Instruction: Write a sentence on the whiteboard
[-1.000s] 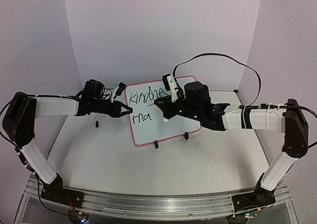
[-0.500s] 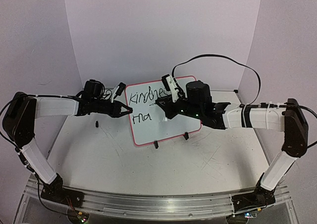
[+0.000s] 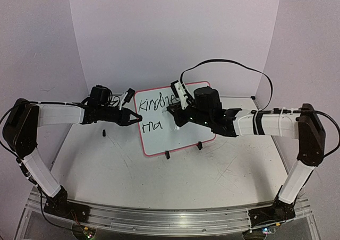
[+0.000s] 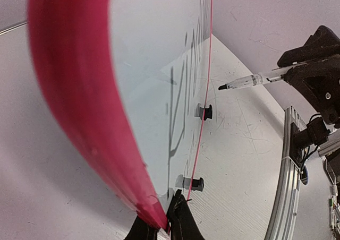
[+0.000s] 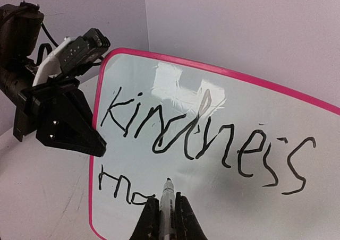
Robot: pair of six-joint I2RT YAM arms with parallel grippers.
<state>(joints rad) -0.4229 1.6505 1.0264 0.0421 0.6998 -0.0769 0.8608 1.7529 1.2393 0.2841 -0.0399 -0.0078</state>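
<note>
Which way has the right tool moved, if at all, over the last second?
Yes. The right tool, holding the marker, shifted slightly left along the unmoved whiteboard.

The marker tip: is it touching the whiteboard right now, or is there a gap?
Apart. The left wrist view looks along the whiteboard, and the marker tip shows clear of its rim, with bare table between.

A small black piece [image 3: 104, 132] lies on the scratched grey tabletop [image 3: 175, 179], toward its left edge.
</note>
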